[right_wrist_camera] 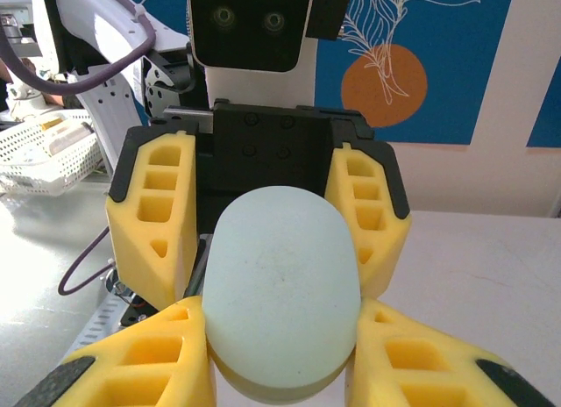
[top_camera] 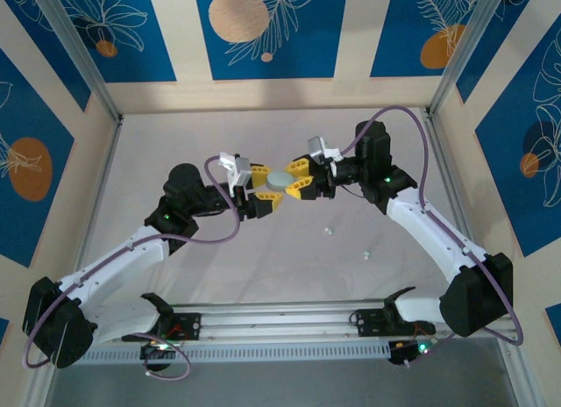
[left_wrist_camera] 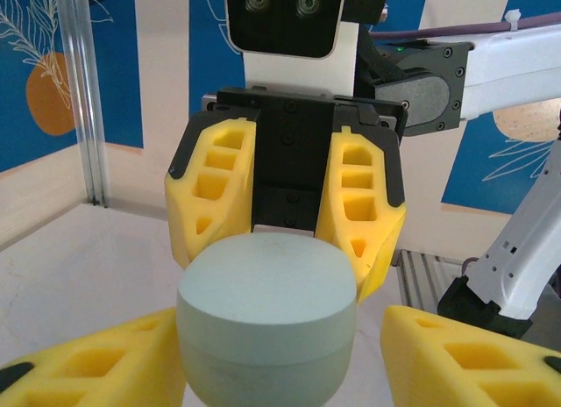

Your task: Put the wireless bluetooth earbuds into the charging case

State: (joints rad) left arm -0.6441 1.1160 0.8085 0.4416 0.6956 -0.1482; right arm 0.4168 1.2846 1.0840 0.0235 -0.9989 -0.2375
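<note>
Handover mid-air: the right gripper is clamped on the pale mint charging case, both fingers pressed to its sides. The left gripper straddles the case from the opposite end, one finger touching and the other a sliver off, so I can't tell if it grips. Two tiny earbuds lie on the table, well apart from the case on the right arm's side.

Blue wall panels (orange discs, white leaf outlines) enclose a pale tabletop, possibly marbled.
</note>
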